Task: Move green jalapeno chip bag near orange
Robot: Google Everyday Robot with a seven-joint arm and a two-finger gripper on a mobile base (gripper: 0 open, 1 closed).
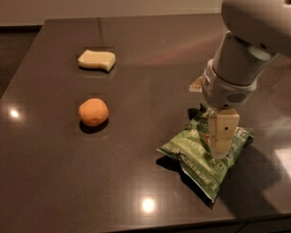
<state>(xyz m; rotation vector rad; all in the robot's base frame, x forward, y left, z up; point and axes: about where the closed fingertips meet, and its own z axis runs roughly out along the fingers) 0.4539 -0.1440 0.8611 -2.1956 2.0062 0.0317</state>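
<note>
Now arm (235, 64) angled down from right, gripper (220, 150) vertical over green jalapeno chip bag (188, 148); grip cannot tell.

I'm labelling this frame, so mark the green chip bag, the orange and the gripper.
green jalapeno chip bag (193, 152), camera view, its left printed face.
orange (93, 112), camera view, middle of its skin.
gripper (220, 152), camera view, its tip, down over the bag.

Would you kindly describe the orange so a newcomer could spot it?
On the dark table, look to the left of the view, away from the gripper at the green jalapeno chip bag. The orange lies nearer the camera than a pale yellow block; it alone is round.
</note>
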